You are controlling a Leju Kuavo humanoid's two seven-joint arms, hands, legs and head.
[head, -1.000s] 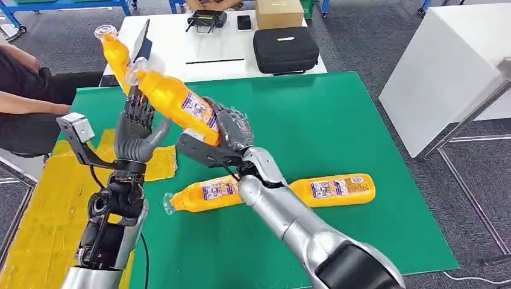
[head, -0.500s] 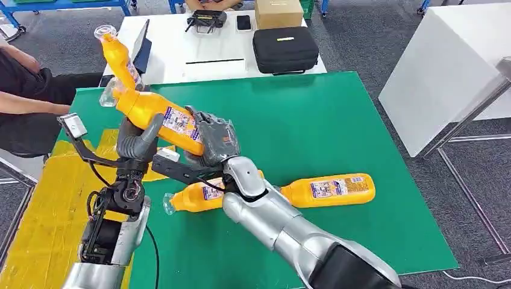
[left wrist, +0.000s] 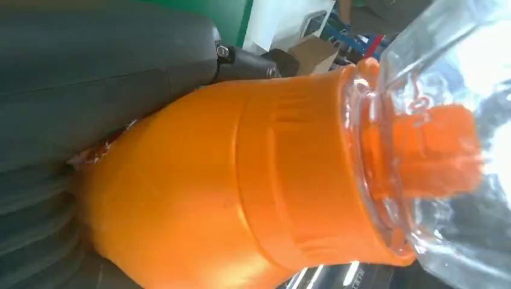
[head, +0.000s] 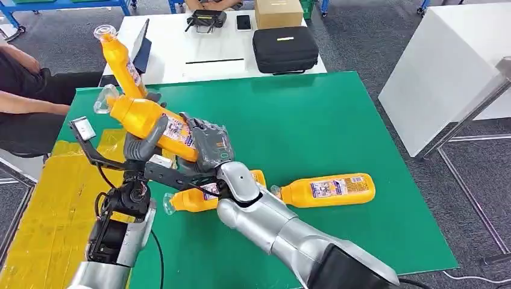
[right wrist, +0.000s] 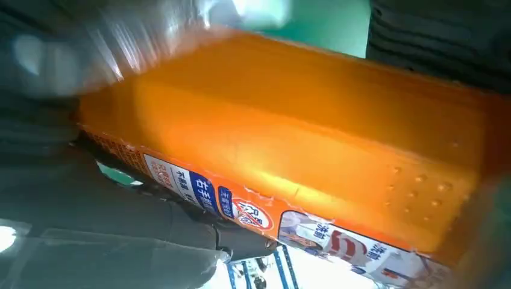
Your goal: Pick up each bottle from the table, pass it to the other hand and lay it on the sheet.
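Note:
An orange bottle (head: 147, 117) with a clear cap hangs tilted above the green table's (head: 313, 126) left part, cap toward the far left. My right hand (head: 208, 143) grips its base end. My left hand (head: 143, 143) holds its shoulder from below, thumb wrapped over the front. Up close the bottle (left wrist: 241, 180) lies against the left hand (left wrist: 90, 90), and its labelled side (right wrist: 301, 162) sits in the right hand (right wrist: 120, 235). Two more bottles lie on the table: one (head: 328, 189) at the right, one (head: 193, 200) partly behind my right arm. The yellow sheet (head: 48, 205) lies at the left.
Another orange bottle (head: 117, 57) stands tilted behind the held one, its base hidden. A white table behind carries a black case (head: 285, 48), a cardboard box (head: 278, 12) and a tablet (head: 142, 43). A person (head: 24, 102) sits at the left. A white cabinet (head: 446, 78) stands right.
My right hand carried the bottle left and lower, tilting it flatter, into my left hand. The left hand's thumb has come over the bottle.

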